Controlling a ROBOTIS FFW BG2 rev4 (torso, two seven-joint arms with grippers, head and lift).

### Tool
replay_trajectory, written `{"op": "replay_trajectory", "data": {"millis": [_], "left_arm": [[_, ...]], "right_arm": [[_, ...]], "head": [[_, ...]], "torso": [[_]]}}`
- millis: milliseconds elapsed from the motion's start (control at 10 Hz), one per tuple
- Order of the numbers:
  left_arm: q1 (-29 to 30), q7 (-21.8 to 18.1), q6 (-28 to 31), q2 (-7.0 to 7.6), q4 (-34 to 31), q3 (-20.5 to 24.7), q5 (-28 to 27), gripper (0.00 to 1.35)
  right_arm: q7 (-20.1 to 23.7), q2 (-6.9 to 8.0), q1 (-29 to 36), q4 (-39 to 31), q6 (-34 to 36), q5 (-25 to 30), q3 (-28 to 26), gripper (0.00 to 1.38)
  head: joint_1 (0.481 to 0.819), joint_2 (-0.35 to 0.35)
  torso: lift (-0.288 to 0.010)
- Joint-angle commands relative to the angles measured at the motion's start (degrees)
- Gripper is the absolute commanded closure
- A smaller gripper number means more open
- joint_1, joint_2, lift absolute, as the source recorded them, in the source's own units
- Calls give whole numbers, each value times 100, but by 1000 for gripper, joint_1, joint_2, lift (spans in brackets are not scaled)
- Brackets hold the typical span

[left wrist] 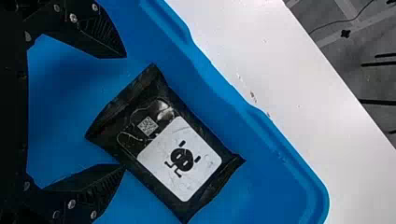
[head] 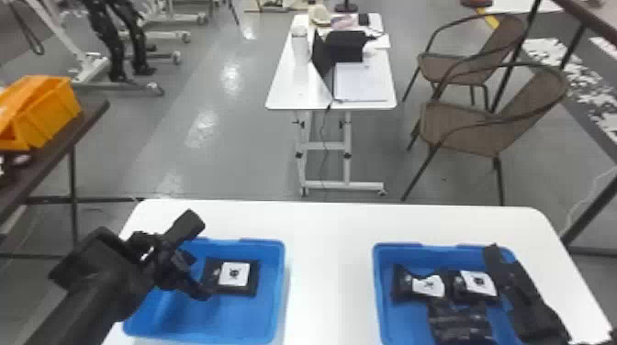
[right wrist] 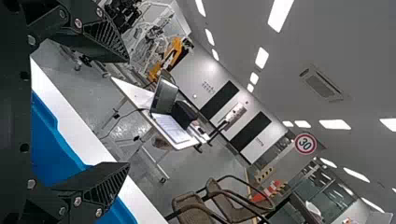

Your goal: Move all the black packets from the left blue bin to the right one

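Note:
In the head view my left gripper (head: 197, 258) is over the left blue bin (head: 281, 293), beside a black packet (head: 213, 275) with a white label. The left wrist view has the gripper (left wrist: 124, 112) open, its fingers apart at one end of the flat-lying packet (left wrist: 205, 133); I cannot tell whether they touch it. My right gripper (head: 516, 286) stands at the right side of the right blue bin (head: 379, 293). That gripper (right wrist: 128, 113) is open and holds nothing. Black packets lie in the right bin: two labelled ones (head: 403, 284) at its back, dark packaging (head: 459, 321) nearer.
Bare white table (head: 328, 275) separates the bins. Behind it stand another white table (head: 298, 91) with a laptop and brown chairs (head: 468, 133). An orange bin sits on a dark table at the far left.

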Motion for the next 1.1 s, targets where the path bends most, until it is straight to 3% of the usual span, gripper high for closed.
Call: {"op": "replay_trajectory", "data": {"millis": [0,200,900,1000], "left_arm": [[-114,8,-121,8,223,-226,274,223],[-70,43,-472,-9,249,-226,590,228],[-114,729,-384,-150,557,-358,784,248],[-158,738,-323,-159,636,-402,775,489]], "right_arm": [[69,14,-60,44,36,47,-35,242],[166,14,-95,88,36,30,-61,242],[271,14,-139,202,98,12,-44,239],[271,14,-157,219,98,-23,-17,239]], "head": [[695,81],[695,67],[695,46],[695,49]], "torso": [[0],[0],[0],[0]]}}
